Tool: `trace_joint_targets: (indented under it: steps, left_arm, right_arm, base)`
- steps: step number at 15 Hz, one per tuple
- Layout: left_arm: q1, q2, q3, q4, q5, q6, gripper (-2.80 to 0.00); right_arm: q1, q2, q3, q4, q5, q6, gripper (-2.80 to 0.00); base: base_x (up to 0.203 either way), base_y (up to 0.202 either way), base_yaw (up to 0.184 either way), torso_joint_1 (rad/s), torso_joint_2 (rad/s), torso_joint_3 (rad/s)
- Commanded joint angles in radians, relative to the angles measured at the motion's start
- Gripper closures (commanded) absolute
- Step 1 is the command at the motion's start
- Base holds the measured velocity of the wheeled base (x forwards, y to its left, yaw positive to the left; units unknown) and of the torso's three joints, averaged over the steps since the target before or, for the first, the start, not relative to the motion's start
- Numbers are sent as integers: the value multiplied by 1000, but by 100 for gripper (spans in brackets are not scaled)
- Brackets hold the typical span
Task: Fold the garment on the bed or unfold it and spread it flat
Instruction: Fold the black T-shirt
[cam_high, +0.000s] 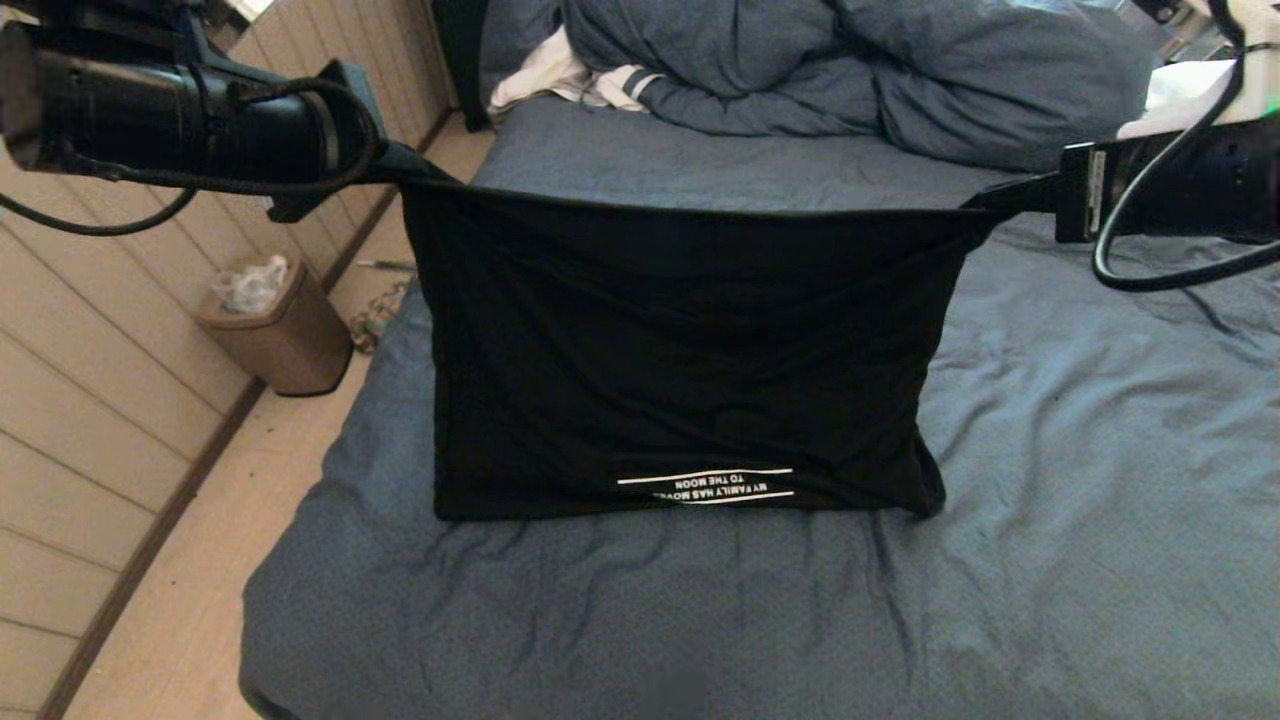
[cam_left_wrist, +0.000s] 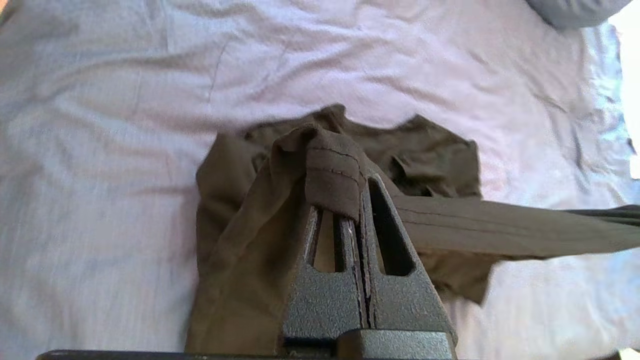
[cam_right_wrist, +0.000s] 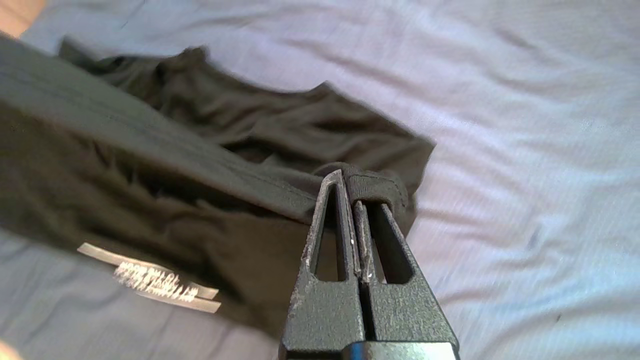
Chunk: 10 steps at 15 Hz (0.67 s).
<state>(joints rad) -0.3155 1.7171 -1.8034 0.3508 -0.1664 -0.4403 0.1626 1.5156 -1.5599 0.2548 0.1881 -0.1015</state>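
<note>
The garment (cam_high: 680, 350), a black T-shirt, hangs stretched between my two grippers over the bed (cam_high: 1100, 450). Its top edge is taut and level. Its lower part rests on the sheet, with white lettering (cam_high: 708, 486) showing upside down. My left gripper (cam_high: 412, 172) is shut on the left corner of the stitched hem. In the left wrist view, the left gripper (cam_left_wrist: 352, 187) pinches the hem, and the rest of the garment (cam_left_wrist: 235, 240) drops to the bed (cam_left_wrist: 100, 150). My right gripper (cam_high: 1005, 197) is shut on the right corner. The right wrist view shows the right gripper (cam_right_wrist: 350, 192) with the garment (cam_right_wrist: 150, 200) folded over its tips.
A bulky blue duvet (cam_high: 850, 70) and a white stripe-cuffed cloth (cam_high: 560, 75) lie at the far end of the bed. A tan bin (cam_high: 275, 335) stands on the wooden floor by the bed's left side, near a panelled wall (cam_high: 90, 400).
</note>
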Motion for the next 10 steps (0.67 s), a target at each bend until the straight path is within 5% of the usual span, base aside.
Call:
trace_joint_targets:
  steps: [1,7,10]
  left_arm:
    - [2,93,-42,-7,-4,-3,0]
    - [4,256,-90,-150,-32,15,0]
    - [32,344,-91,-308,-51,15,0]
  right_arm:
    - [-5,103,-74,1,0,0,0]
    - [-6,250,-195,0,-21,2,0]
    - [-28,347,-255,-2,-22,2,0]
  base:
    - [0,0,0,0,0,0]
    - [0,0,0,0,0,0]
    - [0,0,0,0,0,0]
